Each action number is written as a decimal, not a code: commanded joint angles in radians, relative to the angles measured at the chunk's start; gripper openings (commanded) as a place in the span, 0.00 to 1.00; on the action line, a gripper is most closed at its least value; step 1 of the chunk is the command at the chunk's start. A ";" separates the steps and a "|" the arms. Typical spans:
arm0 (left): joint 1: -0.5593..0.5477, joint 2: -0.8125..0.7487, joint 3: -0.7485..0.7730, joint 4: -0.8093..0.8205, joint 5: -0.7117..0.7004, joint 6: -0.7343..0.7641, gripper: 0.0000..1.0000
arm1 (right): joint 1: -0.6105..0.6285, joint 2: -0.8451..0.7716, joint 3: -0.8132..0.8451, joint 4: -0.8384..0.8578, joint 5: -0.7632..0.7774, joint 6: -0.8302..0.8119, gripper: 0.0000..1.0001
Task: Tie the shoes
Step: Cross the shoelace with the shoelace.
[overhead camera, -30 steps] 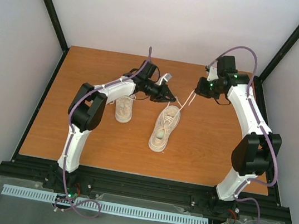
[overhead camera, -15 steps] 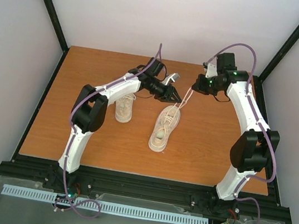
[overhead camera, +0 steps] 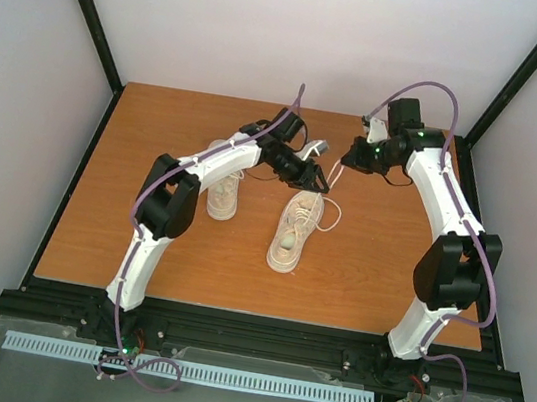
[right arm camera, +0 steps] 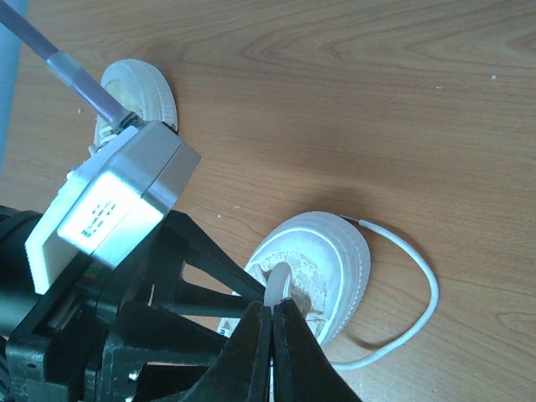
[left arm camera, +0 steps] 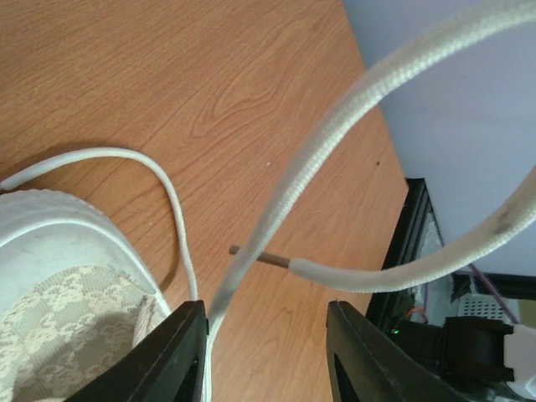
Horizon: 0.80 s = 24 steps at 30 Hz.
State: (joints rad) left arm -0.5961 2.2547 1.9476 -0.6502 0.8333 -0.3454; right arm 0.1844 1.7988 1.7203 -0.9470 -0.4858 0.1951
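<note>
Two shoes sat side by side mid-surface (overhead camera: 123, 230): the left shoe (overhead camera: 222, 196) and the right shoe (overhead camera: 293, 233). The right wrist view showed the right tool (right arm camera: 272, 303) pinched onto a lace (right arm camera: 277, 280). The left wrist view showed the left tool (left arm camera: 266, 331) spread wide, a lace running through the gap.

Left shoe (overhead camera: 221, 197) beside right shoe (overhead camera: 293, 233), on table (overhead camera: 380, 268)

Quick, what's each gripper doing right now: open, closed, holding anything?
Left gripper: open, with a loose strand passing between its jaws.
Right gripper: shut, pinching the lace above a shoe.
</note>
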 commanded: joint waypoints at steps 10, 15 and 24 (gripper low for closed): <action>-0.017 -0.108 -0.100 -0.028 -0.137 0.114 0.69 | -0.005 -0.164 -0.215 -0.056 0.212 0.101 0.03; -0.018 -0.258 -0.220 0.068 -0.272 0.048 0.70 | -0.006 -0.292 -0.503 -0.054 0.183 0.194 0.03; 0.025 -0.549 -0.445 0.237 -0.517 -0.115 0.96 | -0.013 -0.256 -0.515 0.006 0.227 0.131 0.68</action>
State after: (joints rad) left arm -0.5953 1.8145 1.5658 -0.5171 0.4610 -0.3691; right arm 0.1787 1.5249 1.2034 -1.0271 -0.2607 0.3553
